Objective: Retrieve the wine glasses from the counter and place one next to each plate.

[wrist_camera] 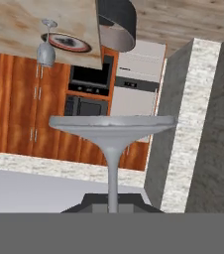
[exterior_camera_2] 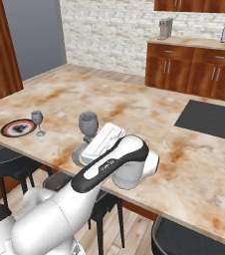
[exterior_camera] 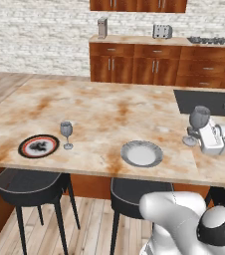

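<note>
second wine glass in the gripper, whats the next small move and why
Probably carry the clear greyish-blue stemmed wine glass, clamped at its stem by the gripper, leftward over the beige marble counter toward the plain pale grey plate. That plate has no glass beside it, while the red-and-black rimmed plate already has one.

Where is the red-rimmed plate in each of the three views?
Left base view: red-rimmed plate at lower left, near the counter's front edge.
Right base view: far left.
Hand view: top left, upside down.
Shared landmark: the wine glass standing beside it.
</note>
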Robot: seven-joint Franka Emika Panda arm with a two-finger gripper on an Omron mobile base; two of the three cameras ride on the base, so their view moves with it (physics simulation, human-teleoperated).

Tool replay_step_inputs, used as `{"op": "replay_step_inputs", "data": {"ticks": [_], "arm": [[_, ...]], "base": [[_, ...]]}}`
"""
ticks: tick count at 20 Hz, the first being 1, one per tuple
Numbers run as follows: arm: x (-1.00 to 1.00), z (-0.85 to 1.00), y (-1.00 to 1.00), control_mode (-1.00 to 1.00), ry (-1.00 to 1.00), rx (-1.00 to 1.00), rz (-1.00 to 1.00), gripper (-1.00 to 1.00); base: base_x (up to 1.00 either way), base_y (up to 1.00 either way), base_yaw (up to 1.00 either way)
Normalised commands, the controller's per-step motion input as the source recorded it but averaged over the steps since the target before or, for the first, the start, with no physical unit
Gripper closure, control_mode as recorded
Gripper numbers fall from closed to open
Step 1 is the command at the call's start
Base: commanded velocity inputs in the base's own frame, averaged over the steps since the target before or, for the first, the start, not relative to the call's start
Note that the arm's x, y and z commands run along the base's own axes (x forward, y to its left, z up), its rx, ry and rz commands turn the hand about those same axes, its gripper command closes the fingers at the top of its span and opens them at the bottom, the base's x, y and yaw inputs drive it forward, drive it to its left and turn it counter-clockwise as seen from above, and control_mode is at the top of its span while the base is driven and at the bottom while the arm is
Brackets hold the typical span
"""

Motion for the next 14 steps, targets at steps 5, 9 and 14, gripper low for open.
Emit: {"op": "replay_step_inputs", "data": {"ticks": [5,9,14], "arm": [[0.32,-0.38,-0.44,-1.0,0.11,-0.02,0.0,1.0],[0.25,-0.32,-0.28,-1.0,0.01,-0.02,0.0,1.0],[0.31,-0.34,-0.09,-1.0,0.0,0.0,0.0,1.0]], "base": [[0.0,0.0,0.0],[0.0,0.0,0.0],[0.0,0.0,0.0]]}}
